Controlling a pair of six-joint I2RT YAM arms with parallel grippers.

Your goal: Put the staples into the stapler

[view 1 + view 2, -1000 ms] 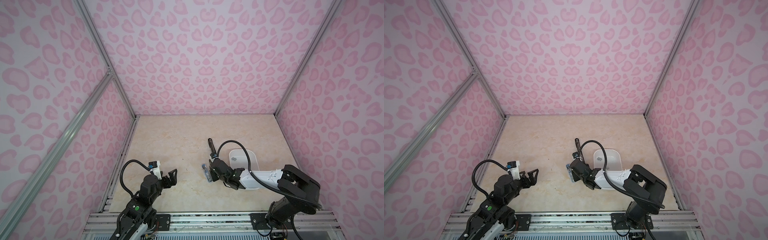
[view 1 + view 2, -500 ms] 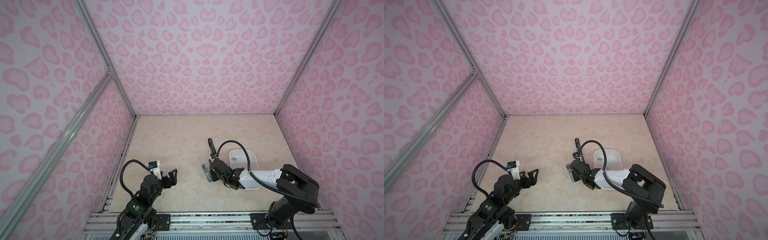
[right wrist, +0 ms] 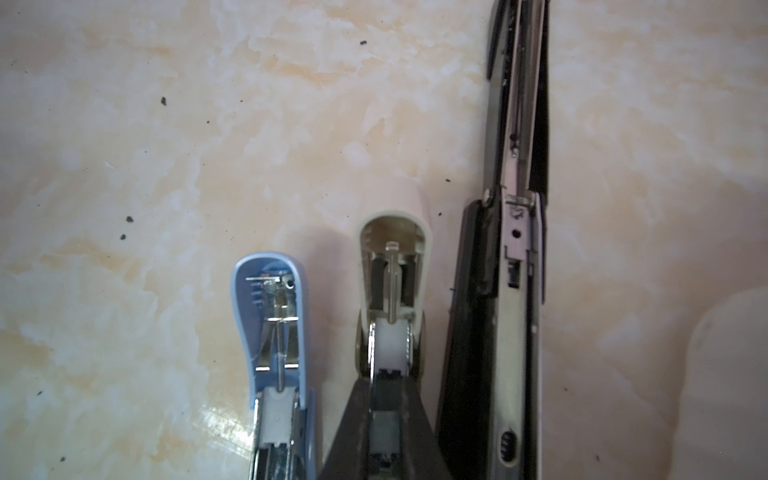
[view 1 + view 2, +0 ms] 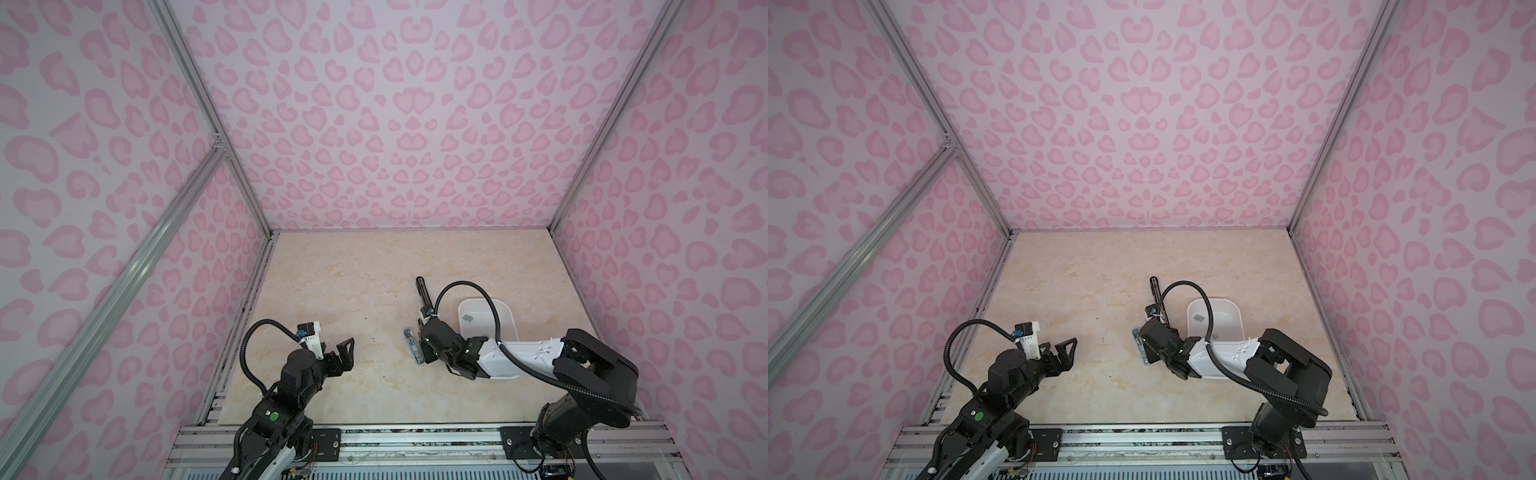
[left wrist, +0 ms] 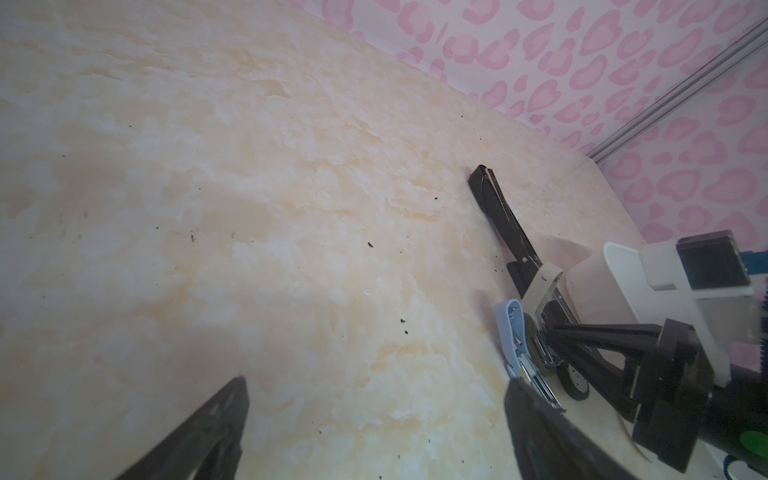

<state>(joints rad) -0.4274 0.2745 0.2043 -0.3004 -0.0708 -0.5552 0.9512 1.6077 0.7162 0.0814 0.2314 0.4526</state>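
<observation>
Still unmoved, left jaws wide open, empty, right jaws shut over cream stapler (image 3: 392,270).

We see the staples (image 4: 467,319) as small flat grey strips, two of them lying side by side and touching in a white tray (image 4: 471,305) on the right of the bench (image 4: 353,291). Just left of the tray, three staplers lie parallel, each swung open with its inside facing up. The long black stapler (image 3: 494,316) is nearest the tray, the short cream stapler (image 3: 392,232) is in the middle, and the short blue stapler (image 3: 270,324) is outermost. Their springs and metal channels are showing.
</observation>
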